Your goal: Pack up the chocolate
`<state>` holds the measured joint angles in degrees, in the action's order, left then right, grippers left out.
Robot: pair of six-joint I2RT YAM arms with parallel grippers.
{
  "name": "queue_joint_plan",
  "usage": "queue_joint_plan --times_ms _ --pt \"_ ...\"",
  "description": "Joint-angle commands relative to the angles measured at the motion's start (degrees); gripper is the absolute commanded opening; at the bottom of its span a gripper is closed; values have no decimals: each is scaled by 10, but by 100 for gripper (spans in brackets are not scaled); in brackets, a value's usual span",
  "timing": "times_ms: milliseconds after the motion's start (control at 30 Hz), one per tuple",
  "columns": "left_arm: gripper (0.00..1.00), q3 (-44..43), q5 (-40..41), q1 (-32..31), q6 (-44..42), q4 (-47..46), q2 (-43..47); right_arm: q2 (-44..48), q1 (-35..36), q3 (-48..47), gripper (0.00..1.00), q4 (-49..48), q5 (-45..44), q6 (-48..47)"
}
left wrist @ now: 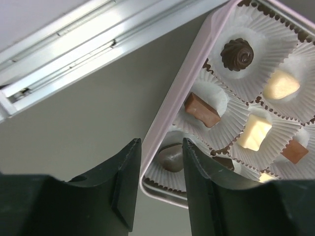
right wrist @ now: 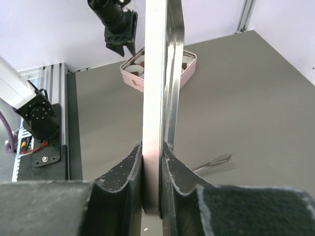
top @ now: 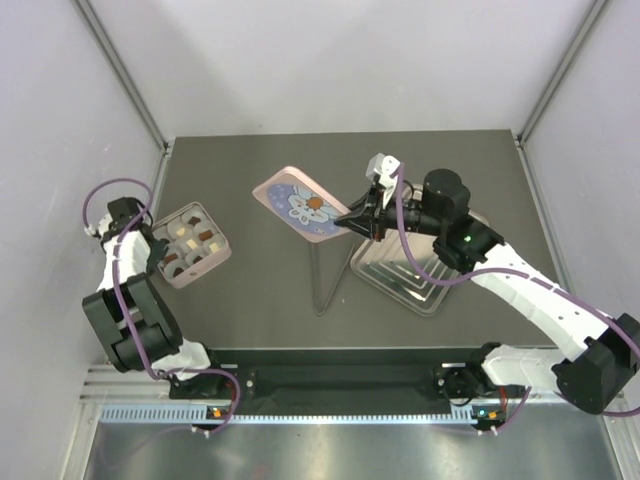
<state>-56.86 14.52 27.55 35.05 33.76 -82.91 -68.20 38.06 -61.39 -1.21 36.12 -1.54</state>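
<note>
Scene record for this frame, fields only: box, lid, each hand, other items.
box: pink box, uncovered, on table
contents: chocolates in paper cups
lid: floral lid, lifted
right hand: shut on lid's edge
left hand: open, at the box's corner
other: metal tray, tongs

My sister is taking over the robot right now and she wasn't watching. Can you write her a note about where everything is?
Left end effector: open, holding nothing, at a corner of the pink box on the table's left.
Right end effector: shut on the edge of the flowery lid, held up over mid-table.
Chocolates: in paper cups inside the box; the cups in view are filled.
Tongs lie on the table beside the metal tray.
Left to do, probably: bring the lid over and close the box.
</note>
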Motion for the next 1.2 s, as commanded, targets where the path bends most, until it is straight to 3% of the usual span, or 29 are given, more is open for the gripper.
queue_joint_plan --times_ms 0,367,733,1167 --pt "43 3 -27 3 9 -37 -19 26 1 0 0 -32 -5 -10" --pt "25 15 -34 3 -11 -52 -43 18 1 -3 0 -29 -10 -13" --pt "0 33 -143 -12 -17 -74 -46 -2 0 -8 0 -34 -45 11" --pt "0 32 -208 -135 -41 -70 -16 -70 -3 -37 0 -73 -112 112"
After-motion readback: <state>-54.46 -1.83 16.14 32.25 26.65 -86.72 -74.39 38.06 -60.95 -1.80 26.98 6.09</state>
